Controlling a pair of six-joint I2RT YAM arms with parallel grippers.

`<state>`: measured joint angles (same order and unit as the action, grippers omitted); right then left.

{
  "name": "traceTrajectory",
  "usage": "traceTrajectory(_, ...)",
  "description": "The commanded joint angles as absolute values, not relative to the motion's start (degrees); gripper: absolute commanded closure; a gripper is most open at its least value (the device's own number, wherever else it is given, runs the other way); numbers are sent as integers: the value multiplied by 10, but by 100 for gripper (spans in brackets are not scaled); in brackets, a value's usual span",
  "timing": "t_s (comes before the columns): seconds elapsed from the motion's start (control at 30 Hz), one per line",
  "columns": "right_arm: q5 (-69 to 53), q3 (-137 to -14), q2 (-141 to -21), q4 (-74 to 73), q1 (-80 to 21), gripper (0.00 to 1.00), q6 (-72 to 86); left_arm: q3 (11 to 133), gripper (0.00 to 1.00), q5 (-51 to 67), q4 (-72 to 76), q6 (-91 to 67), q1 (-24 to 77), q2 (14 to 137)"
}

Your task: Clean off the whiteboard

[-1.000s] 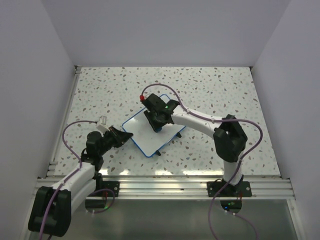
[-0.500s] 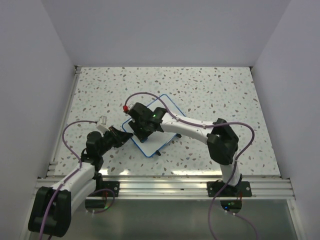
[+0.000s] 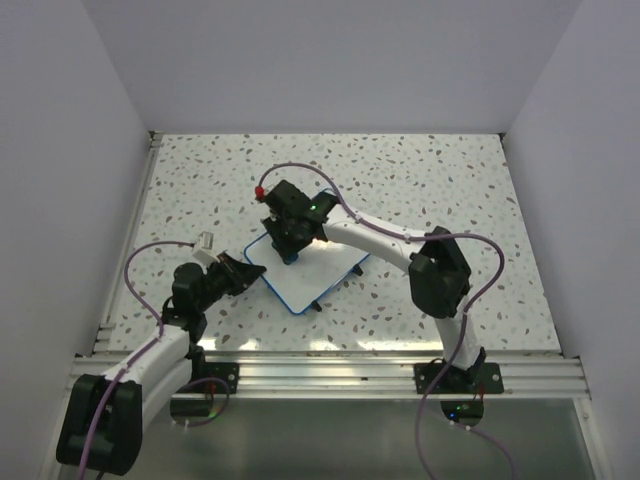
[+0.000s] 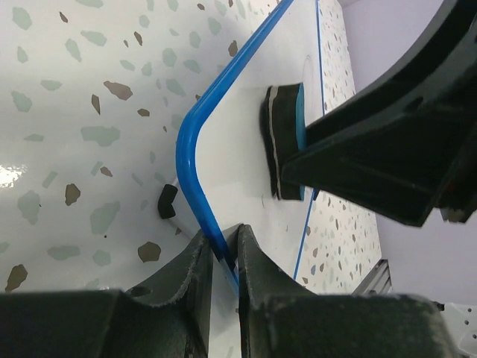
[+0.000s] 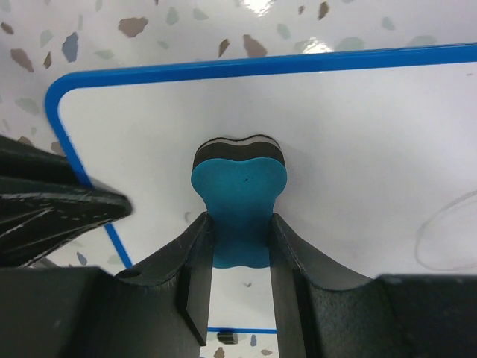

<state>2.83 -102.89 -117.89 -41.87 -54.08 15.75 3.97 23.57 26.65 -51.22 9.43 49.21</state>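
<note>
While the left jaws pinch the blue-rimmed left corner of the whiteboard [image 3: 305, 282], lying flat mid-table on the speckled table [image 3: 430, 190], the right jaws clamp a blue eraser [image 5: 240, 192] whose dark felt meets its surface.

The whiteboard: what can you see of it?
The whiteboard is a flat white rectangle with rounded corners, a thin blue rim and black tabs. It lies askew on the speckled table. The left gripper pinches its rim; the right gripper presses a blue eraser on it. One faint grey line shows.
</note>
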Motion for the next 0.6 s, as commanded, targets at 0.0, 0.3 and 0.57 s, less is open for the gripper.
traceTrajectory(0.0, 32, -1028, -1185, -421, -507, 100, 140, -42, 100, 217, 220, -444, 94, 495)
traceTrajectory(0.3, 38, -1018, -1173, -425, -459, 100, 125, -42, 100, 217, 217, -444, 94, 489)
traceTrajectory(0.57, 27, -1021, -1175, -425, -518, 100, 143, -43, 100, 218, 218, -443, 94, 487)
